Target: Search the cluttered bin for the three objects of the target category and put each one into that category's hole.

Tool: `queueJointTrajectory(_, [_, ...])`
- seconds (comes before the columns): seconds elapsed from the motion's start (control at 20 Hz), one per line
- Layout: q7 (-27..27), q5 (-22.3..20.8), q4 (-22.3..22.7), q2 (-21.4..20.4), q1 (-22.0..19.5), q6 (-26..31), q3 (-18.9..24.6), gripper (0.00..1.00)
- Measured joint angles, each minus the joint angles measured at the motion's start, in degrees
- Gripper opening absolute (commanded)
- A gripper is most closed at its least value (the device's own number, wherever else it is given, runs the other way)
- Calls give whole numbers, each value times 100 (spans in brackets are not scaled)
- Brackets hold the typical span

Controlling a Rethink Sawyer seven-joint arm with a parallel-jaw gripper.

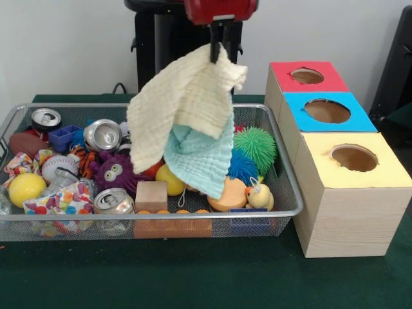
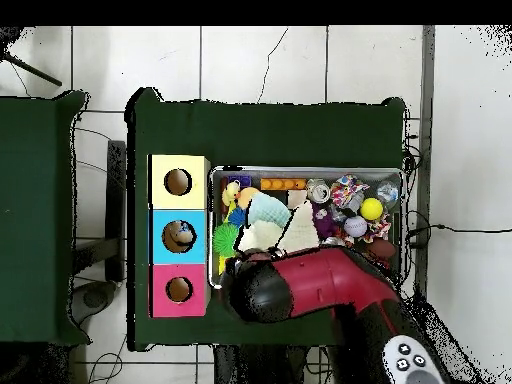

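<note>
The red arm (image 1: 221,9) is cut off by the top edge in the front view, and the claw (image 1: 215,46) grips the cream muslin cloth (image 1: 183,106), which hangs from it. That cloth and the pale blue cloth (image 1: 201,159) screen the middle of the wire mesh bin (image 1: 283,168). In the overhead view the arm covers the bin's edge nearest the base.

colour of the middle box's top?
Blue top on the middle box, clearest in the front view.
</note>
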Motion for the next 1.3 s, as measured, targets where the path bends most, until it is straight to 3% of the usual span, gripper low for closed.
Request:
queueJointTrajectory(0.35, [418,371,376,62,804,-661,-599,0])
queueJointTrajectory(0.65, [651,653,534,99,1150,-910,-921,0])
queueJointTrajectory(1.0, [668,805,606,230,1130,-938,-1083,0])
queueJointTrajectory(1.3, [668,798,604,479,786,-939,-1100,0])
